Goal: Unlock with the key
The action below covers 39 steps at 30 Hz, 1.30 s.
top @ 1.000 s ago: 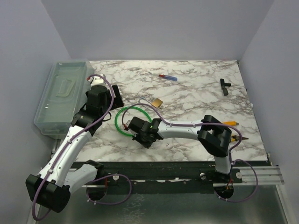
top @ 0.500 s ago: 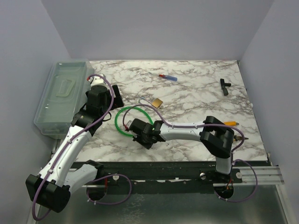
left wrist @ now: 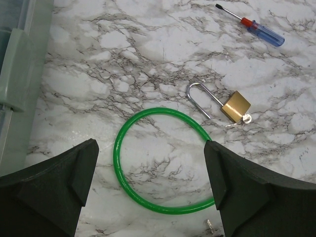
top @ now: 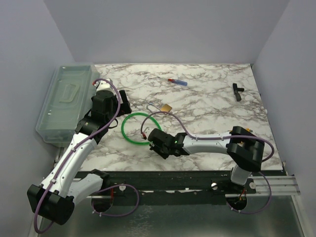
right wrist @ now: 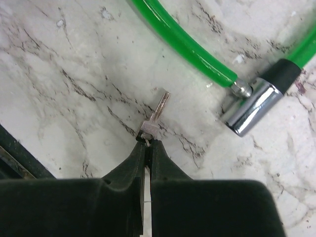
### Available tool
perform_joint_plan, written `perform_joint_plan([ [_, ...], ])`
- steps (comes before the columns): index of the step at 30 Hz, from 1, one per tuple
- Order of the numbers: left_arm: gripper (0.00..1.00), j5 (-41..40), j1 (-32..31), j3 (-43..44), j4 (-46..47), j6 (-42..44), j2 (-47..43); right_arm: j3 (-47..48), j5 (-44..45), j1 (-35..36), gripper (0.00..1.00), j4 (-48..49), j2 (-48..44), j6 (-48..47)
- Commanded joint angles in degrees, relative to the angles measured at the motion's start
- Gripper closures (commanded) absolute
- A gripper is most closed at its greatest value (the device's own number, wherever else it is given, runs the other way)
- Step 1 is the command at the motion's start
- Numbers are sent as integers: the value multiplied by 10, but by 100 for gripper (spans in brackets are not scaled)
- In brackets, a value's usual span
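My left claw (left wrist: 153,197) hangs wide open and empty over the green cable loop (left wrist: 163,160). At its two o'clock lies the brass padlock (left wrist: 235,106). My right claw (right wrist: 146,143) pinches the tiny silvery key (right wrist: 154,120) by its head, low over the marble worktop (right wrist: 74,98); next, I judge, carry it to the green cable lock's keyhole.

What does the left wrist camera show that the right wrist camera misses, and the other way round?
Only the left wrist view shows the brass padlock with its shackle swung open, a screwdriver and the plastic bin. Only the right wrist view shows the cable's metal tip. Both show the key, and the green cable on the marble table.
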Motion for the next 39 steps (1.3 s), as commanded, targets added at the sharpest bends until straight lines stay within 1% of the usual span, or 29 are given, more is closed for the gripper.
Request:
perform_joint_plan([
  [1,5,22,2,-8,9,8,-8,-41,17,-3,100,69,-59,8],
  [6,5,35,2,-11,16,9,-15,-97,-18,-13,100,141,-139,13],
  [10,5,46,2,-15,22,10,-23,-138,-78,-35,100,198,-208,24],
  [14,5,75,2,-22,41,8,-38,-174,-149,-63,100,245,-266,42],
  [20,5,141,2,-34,71,2,-63,-212,-245,-97,100,306,-344,68],
  [23,8,218,2,-42,92,2,-78,-223,-293,-116,100,328,-373,82],
  [25,9,256,2,-50,112,-2,-90,-227,-309,-126,100,335,-386,92],
  [26,9,267,2,-53,117,-4,-94,-229,-312,-130,100,337,-392,93],
  [30,10,264,2,-59,127,-24,-102,-230,-312,-138,100,336,-405,96],
  [32,10,244,2,-65,126,-70,-103,-220,-290,-139,100,321,-402,94],
  [34,12,240,2,-75,124,-130,-105,-205,-259,-139,100,294,-392,87],
  [37,16,251,2,-81,121,-224,-95,-179,-207,-139,100,258,-366,72],
  [39,17,272,2,-79,121,-268,-75,-162,-188,-139,100,238,-347,61],
])
